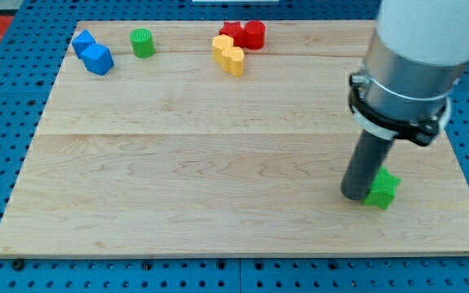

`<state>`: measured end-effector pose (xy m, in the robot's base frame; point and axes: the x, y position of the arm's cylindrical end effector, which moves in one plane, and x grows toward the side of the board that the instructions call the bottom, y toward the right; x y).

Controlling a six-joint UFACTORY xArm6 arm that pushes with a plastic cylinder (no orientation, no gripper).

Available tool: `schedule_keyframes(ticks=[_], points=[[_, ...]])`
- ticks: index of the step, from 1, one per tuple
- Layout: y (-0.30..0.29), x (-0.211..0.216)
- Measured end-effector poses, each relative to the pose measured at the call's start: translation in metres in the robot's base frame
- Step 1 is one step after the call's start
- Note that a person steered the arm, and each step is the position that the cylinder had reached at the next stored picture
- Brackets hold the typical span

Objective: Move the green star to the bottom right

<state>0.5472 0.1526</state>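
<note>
The green star (pixel 383 190) lies near the board's bottom right, partly hidden on its left by my rod. My tip (pixel 355 195) rests on the board right against the star's left side. The wide grey and white arm body rises above it toward the view's top right.
A green cylinder (pixel 142 42) stands near the top left, with two blue blocks (pixel 93 52) to its left. Two red blocks (pixel 245 34) and two yellow blocks (pixel 229 54) sit at the top centre. The wooden board (pixel 218 163) lies on a blue pegboard.
</note>
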Motion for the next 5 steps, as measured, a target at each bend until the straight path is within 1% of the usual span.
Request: schedule_keyframes(ticks=[1, 2, 3, 4, 5], points=[[-0.005, -0.013], [-0.002, -0.041], [0.021, -0.032], [0.023, -0.007], [-0.020, -0.034]])
